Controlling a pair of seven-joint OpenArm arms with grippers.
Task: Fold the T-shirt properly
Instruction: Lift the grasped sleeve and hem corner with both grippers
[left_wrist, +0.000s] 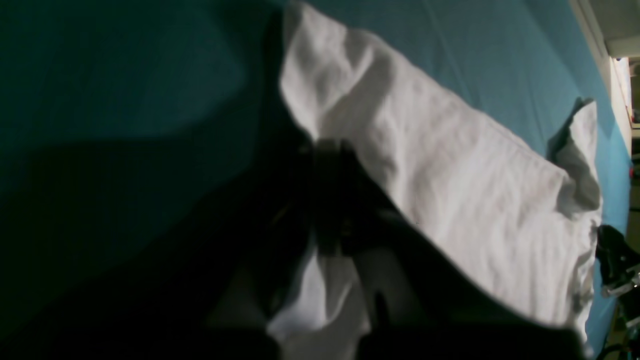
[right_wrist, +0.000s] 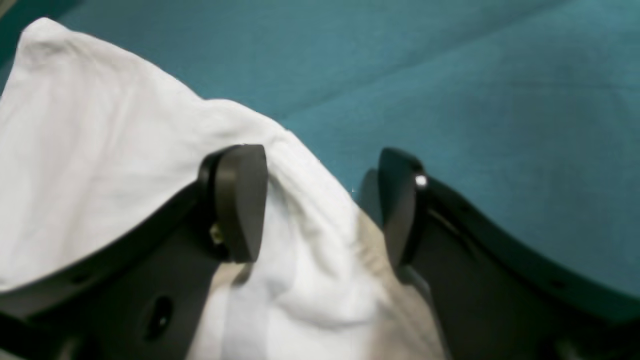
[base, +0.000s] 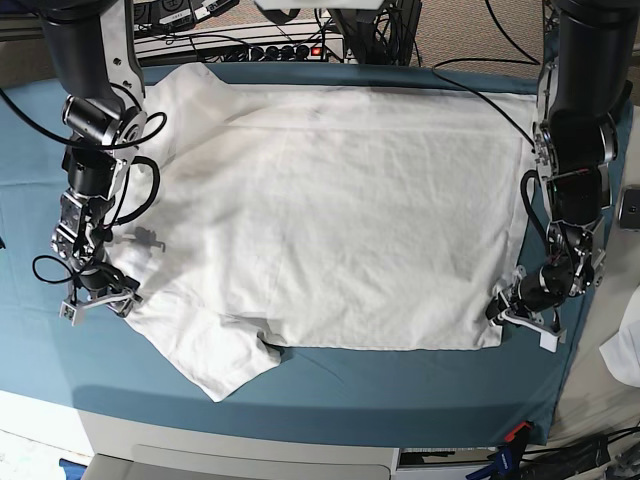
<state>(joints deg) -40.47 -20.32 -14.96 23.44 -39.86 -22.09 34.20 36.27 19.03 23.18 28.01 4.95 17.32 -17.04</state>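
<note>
The left tool (base: 508, 312), at about four o'clock in the base view, is pressed together on the lower hem corner of the large plain white short-sleeved cotton T-shirt (base: 340, 220); its wrist view shows white cloth bunched around the dark fingers. The right tool (right_wrist: 322, 202), at about eight o'clock in the base view, stands spread wide, one finger (right_wrist: 239, 202) resting on a raised fold of the shirt and the other over bare teal cloth sheet (right_wrist: 475, 90), so the edge sits between them, not yet pinched.

The shirt lies spread flat and lightly wrinkled across the teal-covered table (base: 400, 385), collar side toward nine o'clock, hem toward three o'clock, one sleeve jutting out at seven o'clock.

The fabric looks light, soft and limp: it should drape and sag wherever it is unsupported, and a single-layer pinch could slip. Hemmed edges and corners look like the firmer places to grip, probably the shoulder or sleeve seam on the right side to match the held hem corner, so both ends lift evenly.
</note>
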